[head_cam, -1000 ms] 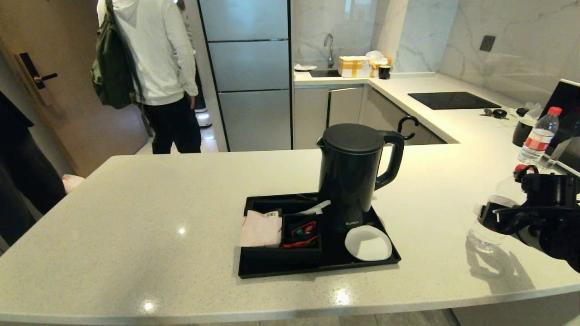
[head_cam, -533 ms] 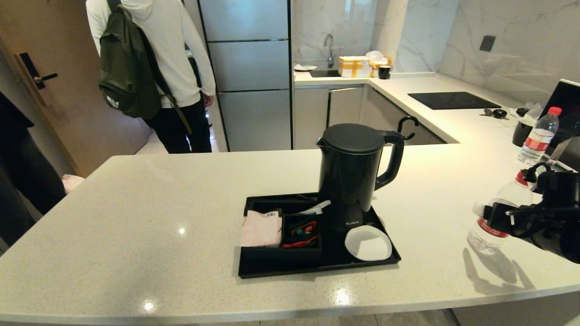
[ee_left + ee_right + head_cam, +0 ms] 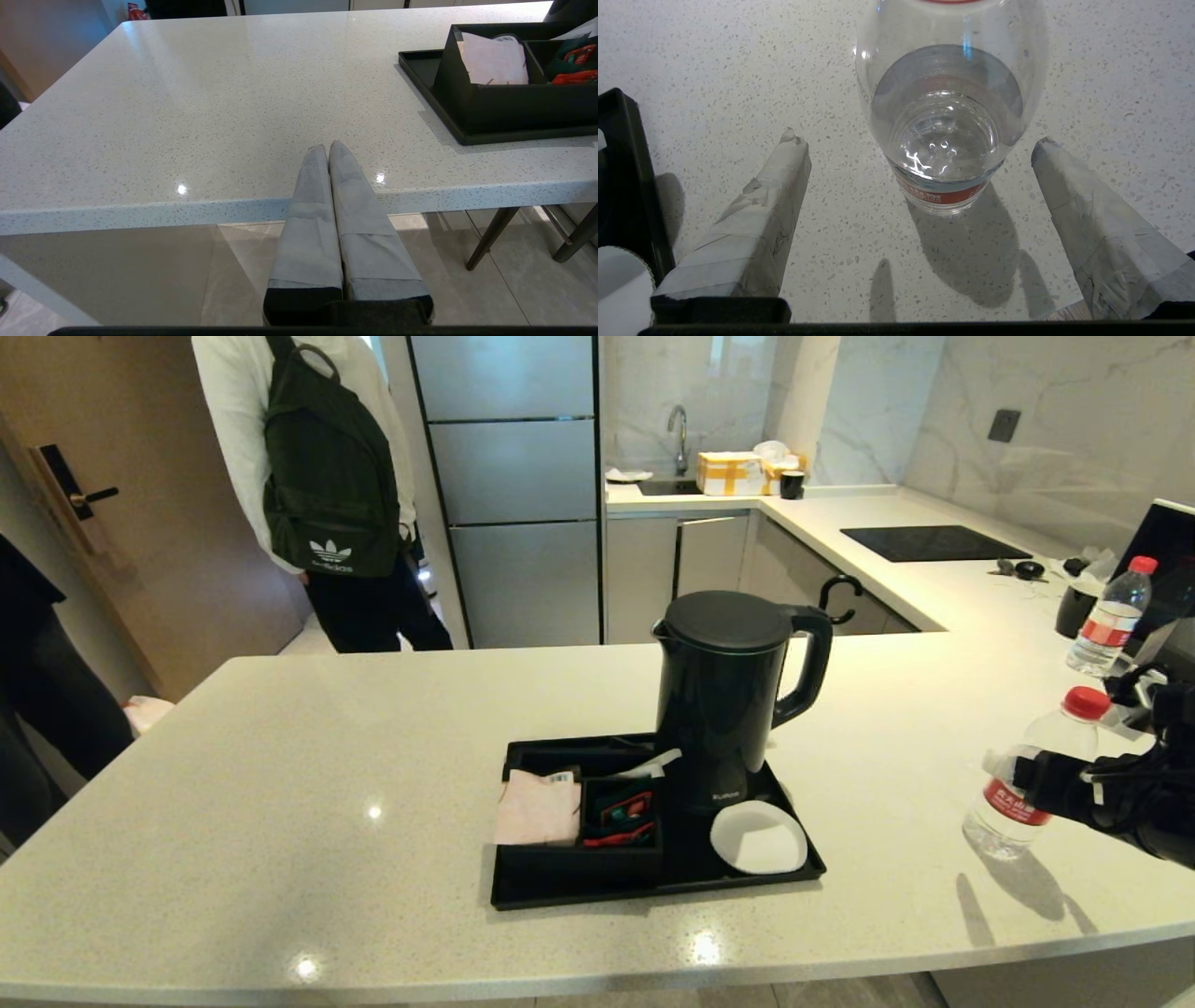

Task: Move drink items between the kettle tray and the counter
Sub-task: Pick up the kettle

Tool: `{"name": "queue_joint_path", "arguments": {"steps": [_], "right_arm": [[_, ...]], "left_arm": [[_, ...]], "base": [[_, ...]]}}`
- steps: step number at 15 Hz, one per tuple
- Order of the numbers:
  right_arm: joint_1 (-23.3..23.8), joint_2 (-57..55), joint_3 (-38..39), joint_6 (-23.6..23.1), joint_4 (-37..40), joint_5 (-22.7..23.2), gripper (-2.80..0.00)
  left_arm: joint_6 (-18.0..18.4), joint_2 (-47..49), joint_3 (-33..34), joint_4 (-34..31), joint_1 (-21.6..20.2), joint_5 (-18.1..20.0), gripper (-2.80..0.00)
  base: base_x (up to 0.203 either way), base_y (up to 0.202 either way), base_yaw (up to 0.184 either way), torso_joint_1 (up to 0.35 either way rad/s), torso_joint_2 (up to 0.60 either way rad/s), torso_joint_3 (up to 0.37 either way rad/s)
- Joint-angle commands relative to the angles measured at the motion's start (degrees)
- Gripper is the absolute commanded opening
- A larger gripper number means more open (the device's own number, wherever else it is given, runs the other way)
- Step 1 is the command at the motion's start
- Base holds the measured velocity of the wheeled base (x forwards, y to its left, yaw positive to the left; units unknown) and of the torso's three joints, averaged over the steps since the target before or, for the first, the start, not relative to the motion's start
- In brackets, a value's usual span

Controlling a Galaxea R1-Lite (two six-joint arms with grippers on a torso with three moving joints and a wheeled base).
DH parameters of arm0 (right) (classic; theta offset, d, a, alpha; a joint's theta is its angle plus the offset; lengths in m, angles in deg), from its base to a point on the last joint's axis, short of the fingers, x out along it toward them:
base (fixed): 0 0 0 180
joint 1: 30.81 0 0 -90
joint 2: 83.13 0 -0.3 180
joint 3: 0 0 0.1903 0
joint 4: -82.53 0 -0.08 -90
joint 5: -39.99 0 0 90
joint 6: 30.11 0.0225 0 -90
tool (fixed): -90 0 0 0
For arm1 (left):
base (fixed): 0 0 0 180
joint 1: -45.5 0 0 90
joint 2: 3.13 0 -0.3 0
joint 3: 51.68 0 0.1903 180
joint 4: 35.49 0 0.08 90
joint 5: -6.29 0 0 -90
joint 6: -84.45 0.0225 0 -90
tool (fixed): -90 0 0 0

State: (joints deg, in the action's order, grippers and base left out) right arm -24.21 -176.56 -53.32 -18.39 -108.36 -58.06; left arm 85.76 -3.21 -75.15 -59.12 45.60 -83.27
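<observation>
The water bottle (image 3: pixel 1034 775) stands upright on the counter (image 3: pixel 280 784) at the right edge of the head view, well apart from the kettle tray (image 3: pixel 653 887) that sits in the middle of the frame with the kettle (image 3: pixel 724 695) on its base and the white coaster (image 3: pixel 758 837) bare at its lower right corner. My right gripper (image 3: pixel 1050 784) is at the bottle's far side from the tray, spread wide; in the right wrist view the bottle's clear body fills the upper centre, its long axis running straight up toward the lens, with one finger (image 3: pixel 756 224) at lower left and the other at lower right, neither touching the plastic. So the bottle lies dead ahead of my open jaws, between their lines but slightly beyond the tips. The tray's black rim shows at the left edge of that view, so the tray lies off to that side. My right arm is plainly the nearer one; my left gripper (image 3: pixel 329 151) rests pressed shut, well above the counter's front edge, the tray's sachet box (image 3: pixel 495 88) in the upper right of its view. I judge the bottle has been set down off the tray, or awaits a grasp.
</observation>
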Motion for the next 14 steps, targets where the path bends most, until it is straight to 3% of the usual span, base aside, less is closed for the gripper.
{"name": "queue_joint_path", "arguments": {"steps": [1, 8, 12, 14], "right_arm": [[-0.1, 1.2, 0.1, 0.1, 0.7, 0.6, 0.00], [-2.1, 30.2, -0.9, 0.1, 25.7, 8.1, 0.00], [-3.2, 40.7, -4.7, 0.1, 40.6, 10.0, 0.00], [-3.4, 42.8, -6.3, 0.2, 44.0, 10.5, 0.00]], "left_arm": [[0.0, 0.1, 0.0, 0.0, 0.0, 0.0, -2.80], [0.0, 0.1, 0.0, 0.0, 0.0, 0.0, -2.80], [0.0, 0.1, 0.0, 0.0, 0.0, 0.0, -2.80], [0.0, 0.1, 0.0, 0.0, 0.0, 0.0, -2.80]], "base": [[0.000, 0.000, 0.000, 0.000, 0.00, 0.000], [0.000, 0.000, 0.000, 0.000, 0.00, 0.000], [0.000, 0.000, 0.000, 0.000, 0.00, 0.000], [0.000, 0.000, 0.000, 0.000, 0.00, 0.000]]}}
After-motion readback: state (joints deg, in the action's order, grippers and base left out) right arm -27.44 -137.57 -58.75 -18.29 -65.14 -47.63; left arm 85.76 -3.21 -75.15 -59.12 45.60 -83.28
